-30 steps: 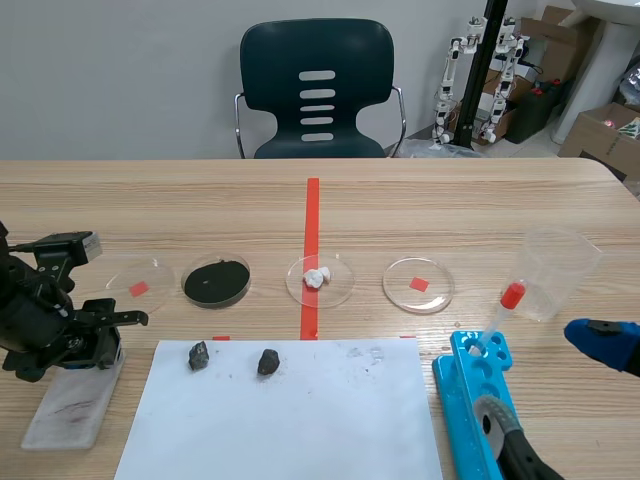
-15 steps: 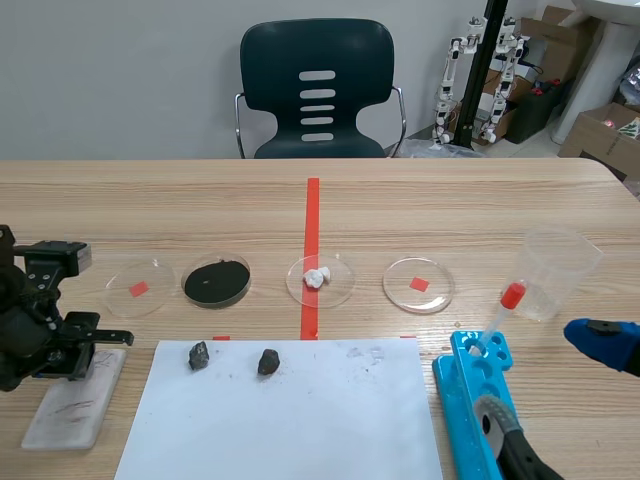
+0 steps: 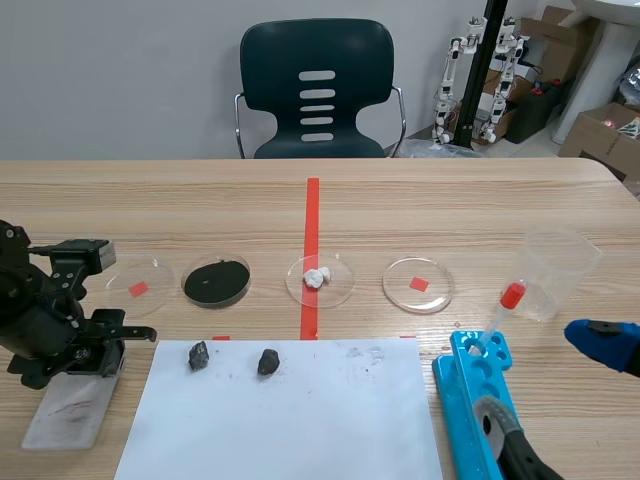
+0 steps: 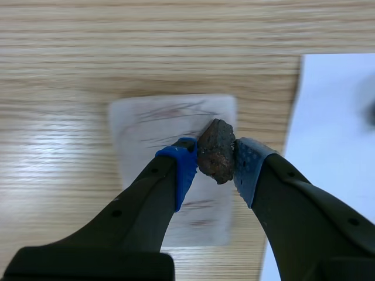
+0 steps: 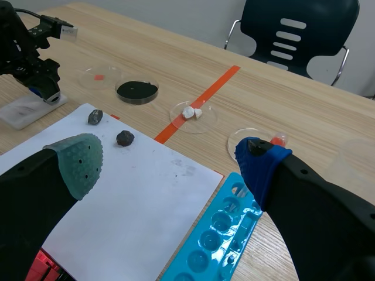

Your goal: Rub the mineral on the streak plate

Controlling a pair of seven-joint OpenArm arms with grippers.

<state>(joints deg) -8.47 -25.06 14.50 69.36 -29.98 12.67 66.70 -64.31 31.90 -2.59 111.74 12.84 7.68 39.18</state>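
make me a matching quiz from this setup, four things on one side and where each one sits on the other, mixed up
Things
1. brown mineral
2. streak plate
3. white lumps
4. dark rocks

Places
a. on the white paper
b. gripped by the left tool
c. in a clear dish over the red tape line
d. flat on the table, beneath the left tool

Pairs: 1-b, 2-d, 3-c, 4-a
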